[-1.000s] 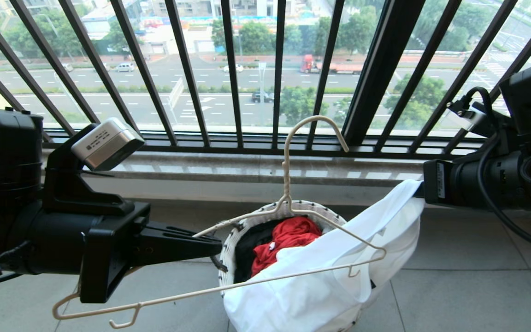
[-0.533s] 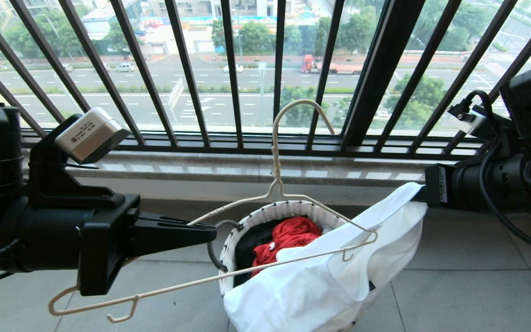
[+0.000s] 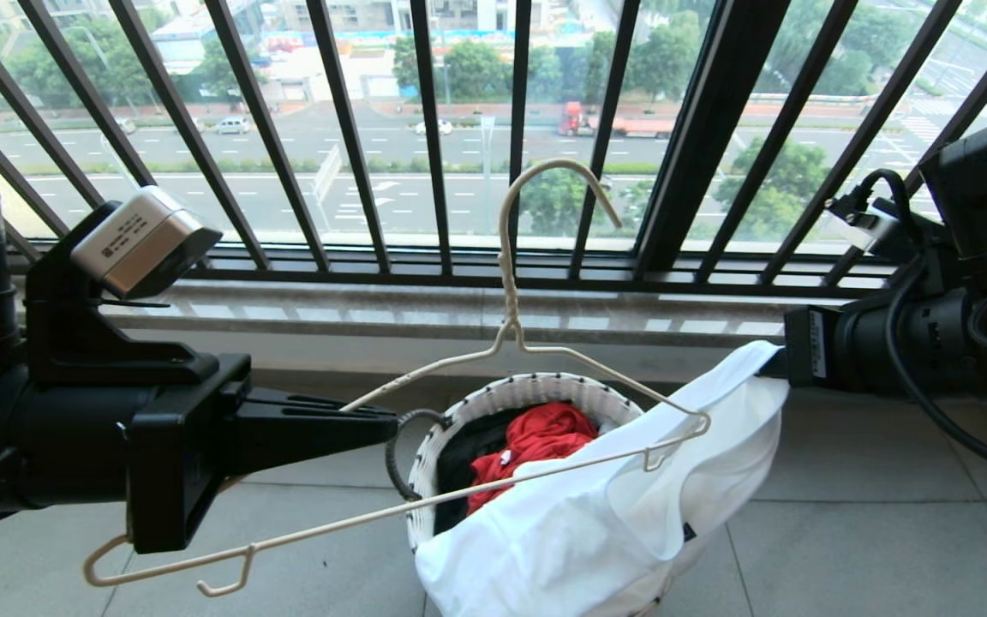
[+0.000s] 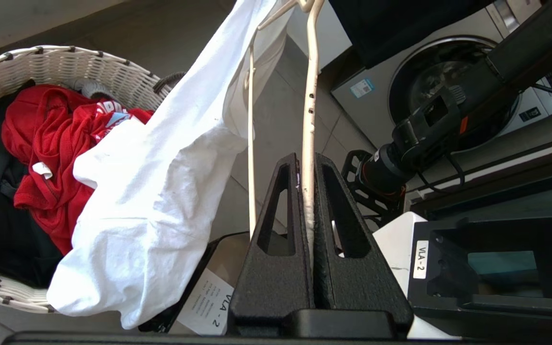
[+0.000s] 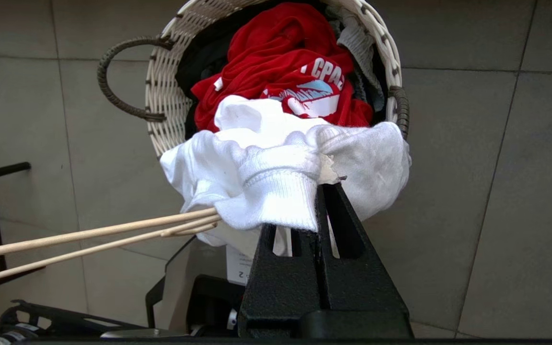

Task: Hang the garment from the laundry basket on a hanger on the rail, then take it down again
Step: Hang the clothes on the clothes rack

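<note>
Grey tiled floor below a window with black vertical bars, a street far beneath. The left claw is clamped tight on the hanger, pinching the cream wire of one sloping shoulder, hook pointing up in front of the bars. The hanger's far shoulder tip sits outside the garment, in plain view in front of the white shirt. Over on the right, the right claw is pinched shut on the ribbed white edge of the garment, holding it up at the robot's right. The shirt hangs down over the near rim of the laundry basket, which stands on the floor with red clothing and black clothing inside.
</note>
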